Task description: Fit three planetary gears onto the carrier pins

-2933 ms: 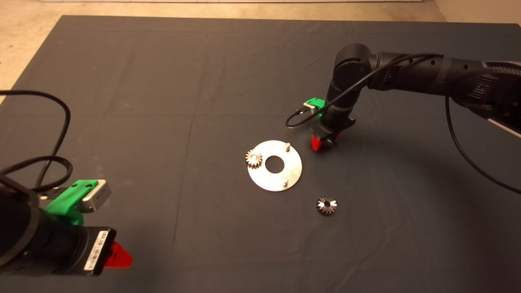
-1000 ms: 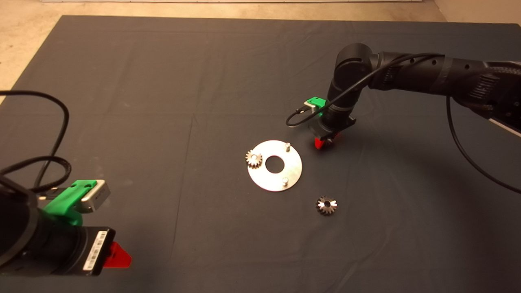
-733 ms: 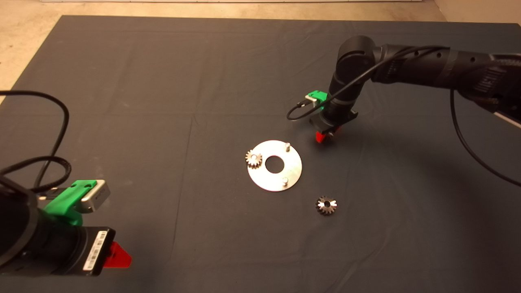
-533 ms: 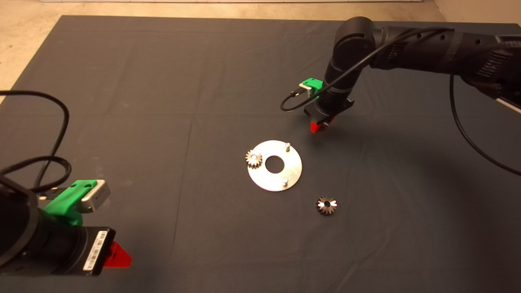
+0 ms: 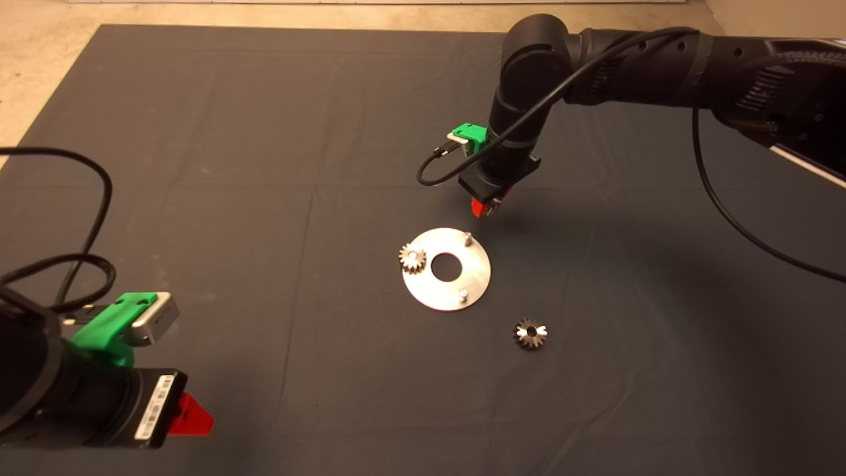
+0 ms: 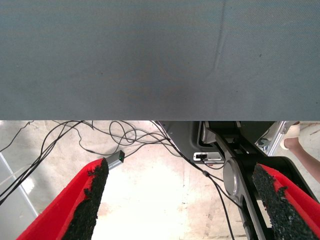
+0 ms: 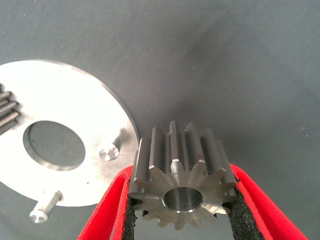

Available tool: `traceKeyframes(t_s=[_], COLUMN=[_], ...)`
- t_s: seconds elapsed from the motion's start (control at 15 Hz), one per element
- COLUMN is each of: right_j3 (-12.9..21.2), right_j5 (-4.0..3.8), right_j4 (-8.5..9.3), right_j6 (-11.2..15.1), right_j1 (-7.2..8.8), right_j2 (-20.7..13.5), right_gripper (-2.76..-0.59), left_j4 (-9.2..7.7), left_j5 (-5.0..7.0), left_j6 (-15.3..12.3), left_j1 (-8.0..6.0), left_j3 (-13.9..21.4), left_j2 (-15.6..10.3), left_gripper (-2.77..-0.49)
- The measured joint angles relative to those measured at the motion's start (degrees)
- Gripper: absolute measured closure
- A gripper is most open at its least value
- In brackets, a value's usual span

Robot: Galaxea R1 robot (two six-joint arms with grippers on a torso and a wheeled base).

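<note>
The round metal plate (image 5: 477,268) lies mid-mat with three carrier pins. One planetary gear (image 5: 411,258) sits on the left pin. The far pin (image 5: 467,238) and the near pin (image 5: 463,294) are bare. A second gear (image 5: 529,333) lies loose on the mat to the plate's near right. My right gripper (image 5: 486,206) hangs just beyond the far pin, above the mat. In the right wrist view it (image 7: 182,200) is shut on the third gear (image 7: 182,170), with the plate (image 7: 65,95) and two bare pins (image 7: 114,147) beneath. My left gripper (image 5: 188,415) is parked at the lower left, open (image 6: 185,200).
The right arm (image 5: 628,49) reaches in from the right over the far part of the mat. A black cable (image 5: 86,218) loops over the mat near the left arm. Past the mat's edge the left wrist view shows floor with cables (image 6: 125,137).
My right gripper has risen from the mat to the right of the plate with the gear in it and moved left, close to the far pin. The left arm has not moved.
</note>
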Motion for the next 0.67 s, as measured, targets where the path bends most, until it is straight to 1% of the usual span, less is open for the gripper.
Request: traceKeyframes(t_s=[0.13,0.4,0.67], right_j3=[-0.2,-0.5,-0.6], right_j5=[-0.17,-0.09,-0.07], right_j4=[0.67,2.11,3.01], right_j6=[0.0,0.0,0.0], right_j1=[0.11,0.39,0.39], right_j2=[0.3,1.9,2.2], right_gripper=[-1.08,-1.08,-1.08], left_j4=[0.00,0.00,0.00], left_j5=[-0.02,0.00,-0.01], left_j6=[0.0,0.0,0.0], left_j1=[0.00,0.00,-0.01], left_j3=[0.0,0.0,0.0], left_j2=[0.0,0.0,0.0], left_gripper=[-2.04,-2.04,-2.04])
